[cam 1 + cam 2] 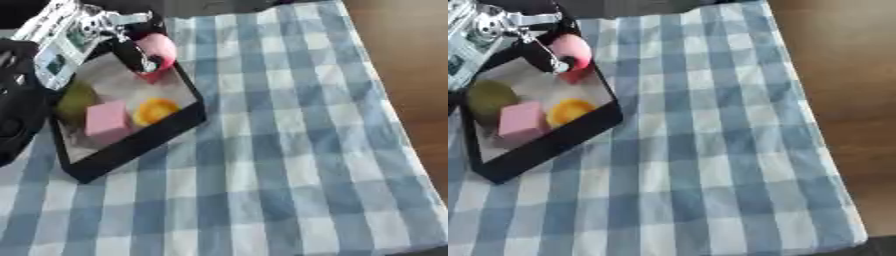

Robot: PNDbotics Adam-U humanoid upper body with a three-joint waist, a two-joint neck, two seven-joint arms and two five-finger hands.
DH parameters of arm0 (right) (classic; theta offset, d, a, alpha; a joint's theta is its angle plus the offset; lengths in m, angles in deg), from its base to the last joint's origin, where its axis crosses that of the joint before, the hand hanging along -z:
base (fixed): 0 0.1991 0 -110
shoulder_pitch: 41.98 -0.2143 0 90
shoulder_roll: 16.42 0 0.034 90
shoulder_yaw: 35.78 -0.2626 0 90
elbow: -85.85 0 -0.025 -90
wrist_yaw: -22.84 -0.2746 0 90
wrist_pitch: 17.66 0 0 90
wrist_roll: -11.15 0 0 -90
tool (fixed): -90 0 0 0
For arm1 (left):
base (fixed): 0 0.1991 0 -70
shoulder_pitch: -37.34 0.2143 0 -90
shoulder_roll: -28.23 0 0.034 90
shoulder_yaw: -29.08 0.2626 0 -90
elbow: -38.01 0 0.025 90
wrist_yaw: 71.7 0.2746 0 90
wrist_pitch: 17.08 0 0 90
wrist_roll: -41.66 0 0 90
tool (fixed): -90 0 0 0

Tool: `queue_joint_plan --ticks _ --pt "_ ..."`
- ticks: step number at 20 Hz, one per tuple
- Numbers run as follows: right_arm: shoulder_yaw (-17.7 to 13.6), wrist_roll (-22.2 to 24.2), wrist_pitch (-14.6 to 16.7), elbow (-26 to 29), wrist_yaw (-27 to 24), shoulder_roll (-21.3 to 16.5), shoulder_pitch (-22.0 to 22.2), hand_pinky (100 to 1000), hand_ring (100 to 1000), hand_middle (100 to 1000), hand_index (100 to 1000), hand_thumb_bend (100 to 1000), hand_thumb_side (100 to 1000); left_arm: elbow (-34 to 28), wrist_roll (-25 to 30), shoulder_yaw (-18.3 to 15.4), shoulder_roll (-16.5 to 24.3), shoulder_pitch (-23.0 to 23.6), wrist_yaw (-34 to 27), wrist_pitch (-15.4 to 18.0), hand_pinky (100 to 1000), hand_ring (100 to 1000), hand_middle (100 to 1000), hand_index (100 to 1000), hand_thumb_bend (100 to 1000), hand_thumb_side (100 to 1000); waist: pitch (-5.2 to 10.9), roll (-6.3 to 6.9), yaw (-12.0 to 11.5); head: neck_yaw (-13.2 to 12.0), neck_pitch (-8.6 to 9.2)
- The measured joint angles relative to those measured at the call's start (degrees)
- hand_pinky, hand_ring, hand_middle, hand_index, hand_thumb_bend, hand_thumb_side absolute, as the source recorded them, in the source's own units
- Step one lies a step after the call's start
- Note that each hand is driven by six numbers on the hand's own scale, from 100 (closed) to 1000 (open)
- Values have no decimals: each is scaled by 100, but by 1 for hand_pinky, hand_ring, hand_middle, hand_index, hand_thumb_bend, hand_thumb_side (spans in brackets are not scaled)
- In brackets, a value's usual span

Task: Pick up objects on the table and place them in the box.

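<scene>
The left hand (pixel 131 47) reaches in from the upper left, its fingers curled round a pink round object (pixel 159 46) held over the far corner of the black box (pixel 131 145). Inside lie a green object (pixel 77 99), a pink block (pixel 107 120) and a yellow object (pixel 155 110). The box sits on the checked tabletop (pixel 289 165).

blue-and-white checked cloth (pixel 289 150); black box (pixel 131 145); pink block (pixel 107 121); orange piece (pixel 156 110)
</scene>
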State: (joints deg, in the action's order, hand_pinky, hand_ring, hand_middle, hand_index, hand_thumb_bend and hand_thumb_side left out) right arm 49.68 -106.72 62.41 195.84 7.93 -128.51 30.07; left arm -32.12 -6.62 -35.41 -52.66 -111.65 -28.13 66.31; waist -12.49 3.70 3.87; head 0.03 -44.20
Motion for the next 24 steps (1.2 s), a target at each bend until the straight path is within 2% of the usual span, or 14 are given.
queue_joint_plan --ticks 1,2,3,6,9,10,11,12,14,19,20,22,24 --pt "0 0 0 0 0 0 0 840 715 739 820 400 439 23 35 0 0 5 36 9 858 844 771 826 298 275 0 0 0 -1 0" --pt "0 0 0 0 0 0 1 840 715 739 820 399 439 38 76 -1 0 6 61 15 878 874 807 866 383 374 0 0 0 -2 0" --pt "0 -1 -1 0 0 0 1 840 715 739 820 398 441 55 115 -2 0 9 87 15 883 881 815 876 415 393 0 0 0 -4 0" --pt "0 -2 -1 0 0 0 5 840 715 739 820 397 442 59 194 -15 0 43 159 -11 883 883 816 878 409 400 0 0 -1 -17 0" --pt "0 -3 -2 0 0 0 17 840 715 739 820 397 442 -19 153 -99 0 97 188 -75 870 870 800 867 315 383 0 0 -5 -23 0" --pt "0 -5 -2 0 0 0 22 840 715 739 820 400 440 -120 81 -157 3 127 183 -129 855 855 786 864 184 442 0 0 -11 -23 0" --pt "0 -6 -2 0 0 0 33 840 715 739 820 401 440 -297 -54 -253 10 163 147 -212 853 854 785 865 176 462 0 0 -24 -22 0" --pt "-1 -9 1 0 0 0 34 839 716 740 820 407 438 -532 -245 -371 32 205 66 -327 845 844 776 866 119 619 0 0 -41 -19 0" --pt "-3 -19 7 3 0 0 35 839 717 740 820 409 438 -1182 -871 -717 127 325 -330 -631 837 835 774 873 100 750 0 0 -80 -3 0" --pt "-4 -53 -6 7 27 0 18 840 721 744 822 389 449 -2623 -3074 -1605 550 957 -1970 -1267 827 826 784 895 100 801 6 0 -159 64 0" --pt "-4 -59 -7 7 42 0 4 841 724 746 823 354 467 -2808 -3487 -1734 629 1123 -2292 -1328 824 824 785 899 100 819 6 0 -169 76 0" --pt "-5 -84 -16 7 60 0 -19 844 730 749 826 216 531 -3078 -4268 -1966 735 1480 -2927 -1363 821 821 786 906 100 824 6 -2 -198 113 0" --pt "-6 -105 -29 7 77 1 -26 847 734 752 828 195 546 -3236 -4961 -2161 784 1835 -3479 -1318 819 821 797 953 100 839 7 -3 -226 153 0"
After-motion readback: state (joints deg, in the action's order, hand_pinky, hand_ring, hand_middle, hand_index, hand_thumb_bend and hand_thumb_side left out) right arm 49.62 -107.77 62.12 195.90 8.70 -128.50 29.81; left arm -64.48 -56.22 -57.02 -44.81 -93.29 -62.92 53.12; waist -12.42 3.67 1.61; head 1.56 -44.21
